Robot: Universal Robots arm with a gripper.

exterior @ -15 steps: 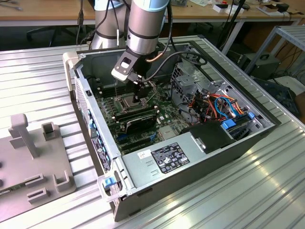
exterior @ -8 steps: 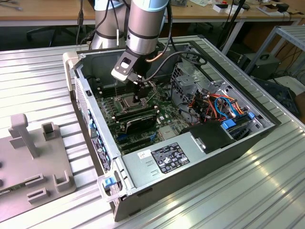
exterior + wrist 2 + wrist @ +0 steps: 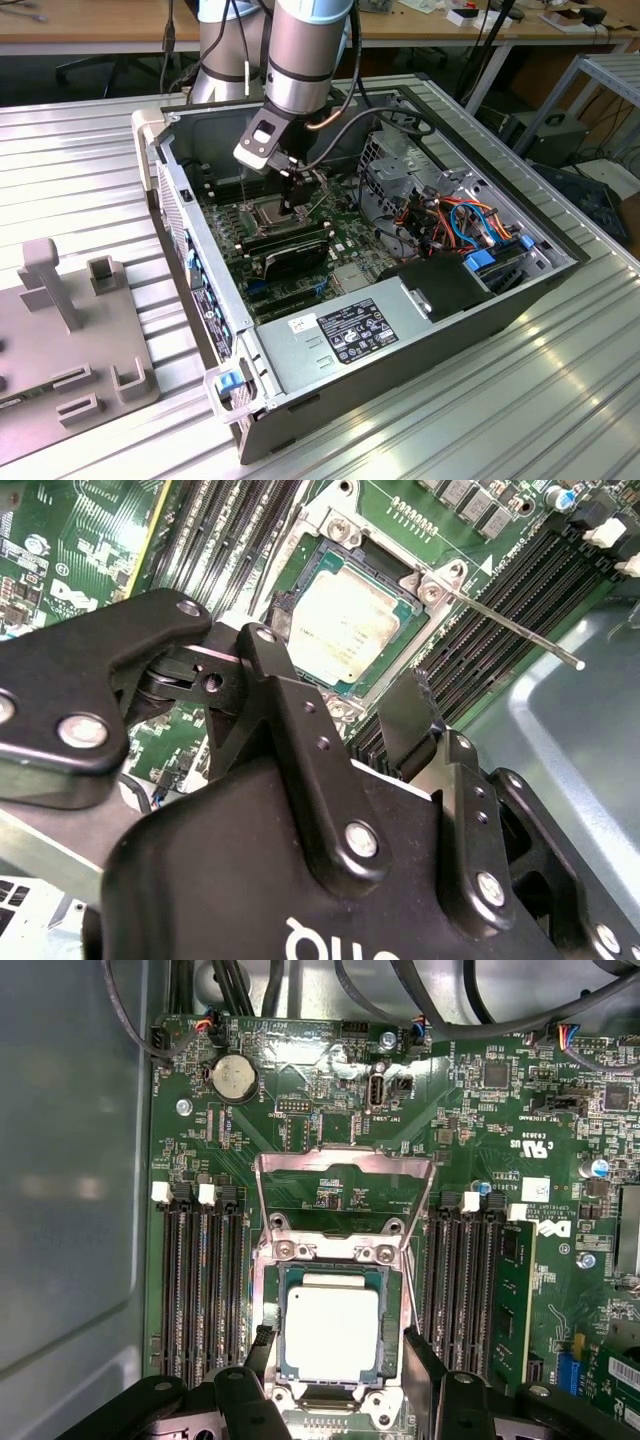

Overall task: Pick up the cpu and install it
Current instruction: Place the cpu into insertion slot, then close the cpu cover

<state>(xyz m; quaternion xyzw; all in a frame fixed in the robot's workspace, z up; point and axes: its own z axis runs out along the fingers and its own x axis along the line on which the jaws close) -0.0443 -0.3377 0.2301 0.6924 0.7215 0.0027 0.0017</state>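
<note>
Cpu (image 3: 332, 1325) sits flat within the open socket (image 3: 330, 1252) on the motherboard (image 3: 480, 1120). Gripper (image 3: 293, 208) hovers directly above, fingers (image 3: 262, 1345) spread to either side, just above centre of the exterior view.

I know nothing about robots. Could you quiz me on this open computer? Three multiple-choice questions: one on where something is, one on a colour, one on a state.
1. Where does the cpu lie?
A. on the bench outside the case
B. in the socket on the board
C. on top of the power supply

2. What colour is the motherboard?
A. green
B. red
C. white

3. How does the socket's metal cover frame stand?
A. folded shut over the chip
B. swung up, open
C. lying outside the case

Answers: B, its silver top shows inside the socket, between the memory slots. A, the board is green all over. B, the frame stands raised clear of the chip, and the open gripper straddles it.
</note>
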